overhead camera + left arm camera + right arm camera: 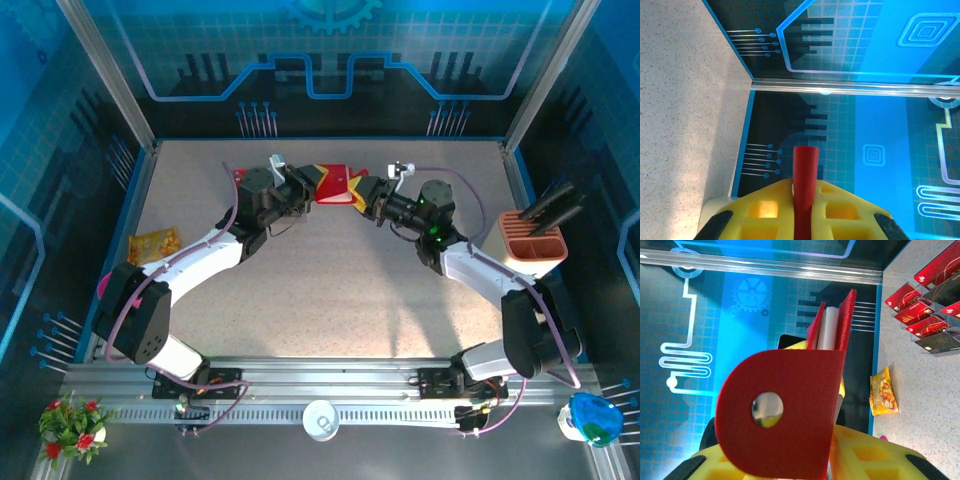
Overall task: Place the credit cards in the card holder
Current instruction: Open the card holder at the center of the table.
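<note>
Yellow fingers (760, 210) of two grippers meet at one red card holder (335, 186), toward the back middle of the counter (330, 300).

Clamped tight, the left gripper (310, 187) grips the holder's thin edge, a narrow red strip in the lower middle of its wrist view. The right gripper (363, 195) is part open around the rounded red flap with the round snap, and beyond it the holder gapes a little, pale pockets showing between its covers. Red credit cards (925, 305) sit in a clear stand at the upper right of the right wrist view, well apart from the holder, with a yellow-orange snack packet (883, 391) lying below them. A salmon-pink box (533, 245) of black items stands at the overhead view's right edge.
</note>
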